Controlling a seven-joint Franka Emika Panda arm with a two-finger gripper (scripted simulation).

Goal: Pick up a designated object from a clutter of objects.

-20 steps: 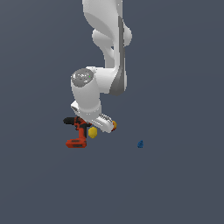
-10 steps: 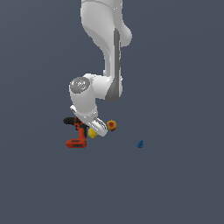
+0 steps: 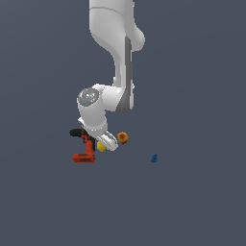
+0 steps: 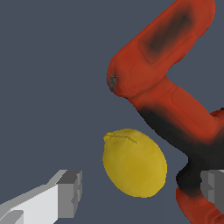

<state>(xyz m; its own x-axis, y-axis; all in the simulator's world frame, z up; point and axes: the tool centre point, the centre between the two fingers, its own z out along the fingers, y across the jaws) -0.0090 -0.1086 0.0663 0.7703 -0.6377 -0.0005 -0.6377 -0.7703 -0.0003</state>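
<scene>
While claw (image 4: 138,188) is hanging open, fingers straddling lemon (image 4: 134,162), nothing is gripped yet. Lemon is lying just beside drill (image 4: 170,87); looking light, firm, smooth, maybe slippery, so pinching across its narrow middle. Ball (image 3: 123,138) sitting farther off.

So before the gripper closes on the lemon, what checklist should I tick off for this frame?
1. Gripper open: ok, fingers spread wide.
2. Lemon between the fingers: ok, it sits in the gap.
3. Fingers touching the lemon: not ok, a gap shows on each side.
4. Drill clear of the closing path: cannot tell, one finger overlaps its black part.
5. Ball out of the way: ok, it lies apart toward the exterior view's right.
</scene>
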